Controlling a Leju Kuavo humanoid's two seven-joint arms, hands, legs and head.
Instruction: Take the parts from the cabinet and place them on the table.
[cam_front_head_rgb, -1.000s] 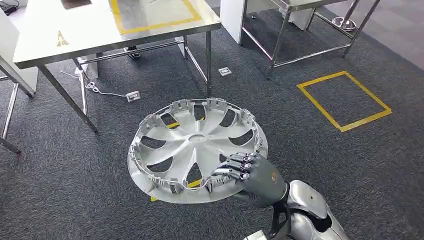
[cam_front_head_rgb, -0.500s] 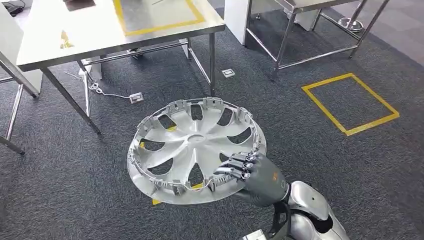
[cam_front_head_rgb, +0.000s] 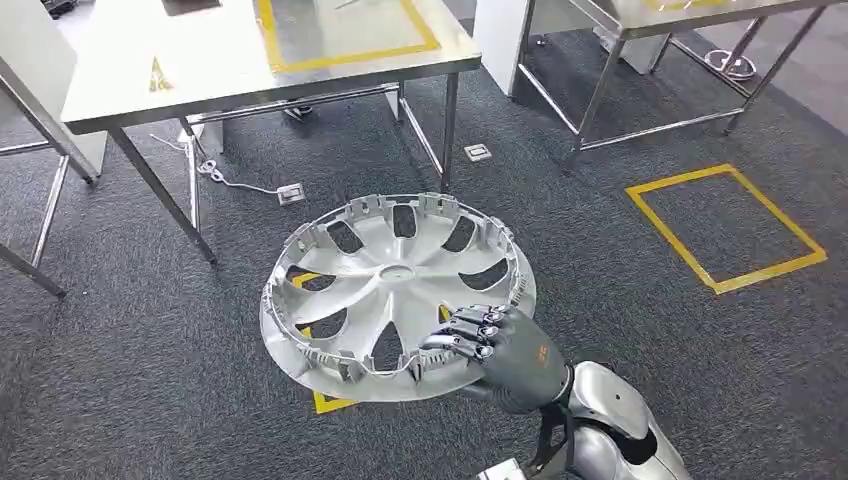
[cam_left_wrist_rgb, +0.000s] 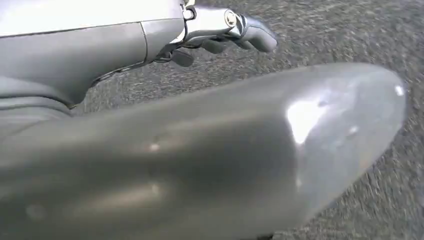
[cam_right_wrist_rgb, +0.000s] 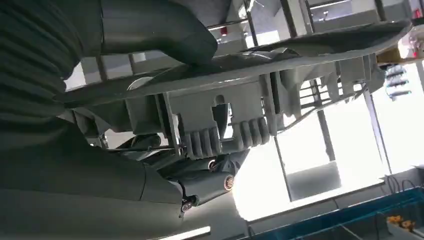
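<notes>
While the right hand (cam_front_head_rgb: 505, 350) grips the silver hubcap (cam_front_head_rgb: 395, 295) by its near rim, out over the carpeted floor, I can't tell how the left hand (cam_left_wrist_rgb: 227, 25) fingers sit.

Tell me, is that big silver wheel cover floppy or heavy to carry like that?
Probably stiff: the wheel cover stays flat though the right hand grips only one edge. Likely light for its size, since it looks like thin moulded plastic with open slots. Held off-centre, it may tend to tip or sag away from the hand.
</notes>
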